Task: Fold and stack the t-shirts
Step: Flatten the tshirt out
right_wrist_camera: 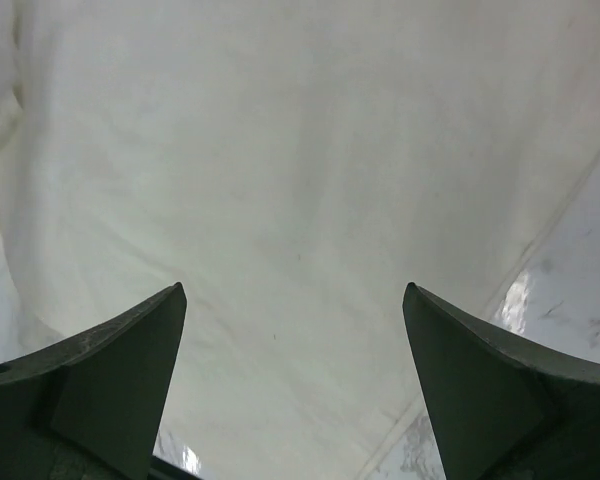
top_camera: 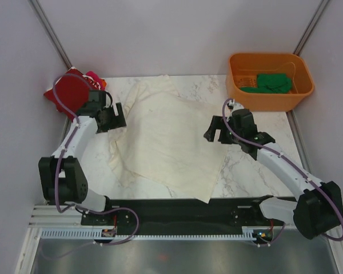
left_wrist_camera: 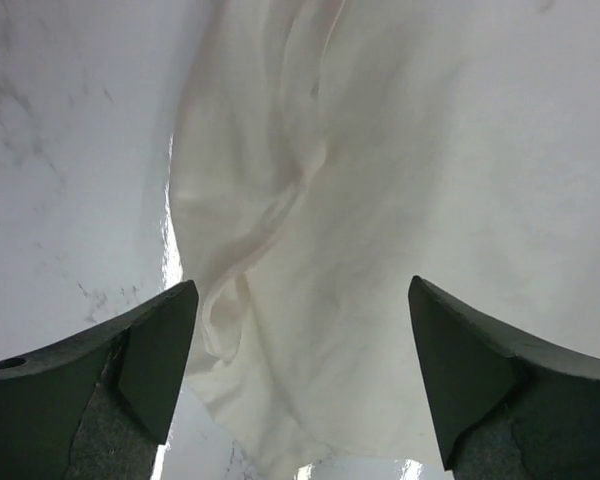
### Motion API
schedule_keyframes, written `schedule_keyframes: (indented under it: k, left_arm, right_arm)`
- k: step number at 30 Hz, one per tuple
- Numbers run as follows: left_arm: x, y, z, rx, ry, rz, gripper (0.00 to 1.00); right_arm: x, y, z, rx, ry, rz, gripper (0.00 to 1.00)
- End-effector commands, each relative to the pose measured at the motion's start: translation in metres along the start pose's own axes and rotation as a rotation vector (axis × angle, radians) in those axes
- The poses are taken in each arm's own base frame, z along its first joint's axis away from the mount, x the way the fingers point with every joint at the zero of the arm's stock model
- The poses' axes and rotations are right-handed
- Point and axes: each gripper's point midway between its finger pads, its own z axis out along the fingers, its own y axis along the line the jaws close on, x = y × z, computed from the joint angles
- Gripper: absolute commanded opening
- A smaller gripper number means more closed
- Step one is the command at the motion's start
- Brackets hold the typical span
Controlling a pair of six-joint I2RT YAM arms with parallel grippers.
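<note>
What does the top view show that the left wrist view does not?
Only top view: the orange tub holding a green shirt, red and pink shirts at the far left, the right gripper. Only left wrist view: close wrinkles at the cream shirt's edge between the left gripper's open fingers. Both: that cream shirt on the marble table.

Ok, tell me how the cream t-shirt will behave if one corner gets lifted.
Probably floppy: the cream t-shirt lies wrinkled, folds bunched along one edge. Likely slides easily, since the marble table looks glossy.
</note>
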Motion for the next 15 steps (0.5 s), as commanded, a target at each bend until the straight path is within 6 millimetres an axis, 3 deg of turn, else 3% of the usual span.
schedule_keyframes:
  k: [1, 4, 10, 13, 15]
  left_arm:
    - [0.074, 0.019, 0.034, -0.098, 0.231, -0.112, 0.92]
    - [0.090, 0.030, 0.038, -0.154, 0.266, -0.098, 0.91]
    - [0.102, 0.042, 0.040, -0.291, 0.290, 0.020, 0.89]
    - [0.106, 0.048, 0.043, -0.342, 0.307, 0.045, 0.83]
    - [0.107, 0.052, 0.047, -0.366, 0.317, 0.053, 0.70]
  right_arm:
    - [0.053, 0.007, 0.004, -0.063, 0.164, 0.061, 0.98]
    - [0.073, 0.003, 0.003, -0.065, 0.205, 0.061, 0.98]
    - [0.069, 0.002, 0.003, -0.068, 0.192, 0.027, 0.98]
    - [0.068, 0.005, 0.005, -0.083, 0.198, 0.020, 0.98]
    - [0.070, 0.007, 0.004, -0.097, 0.203, 0.021, 0.98]
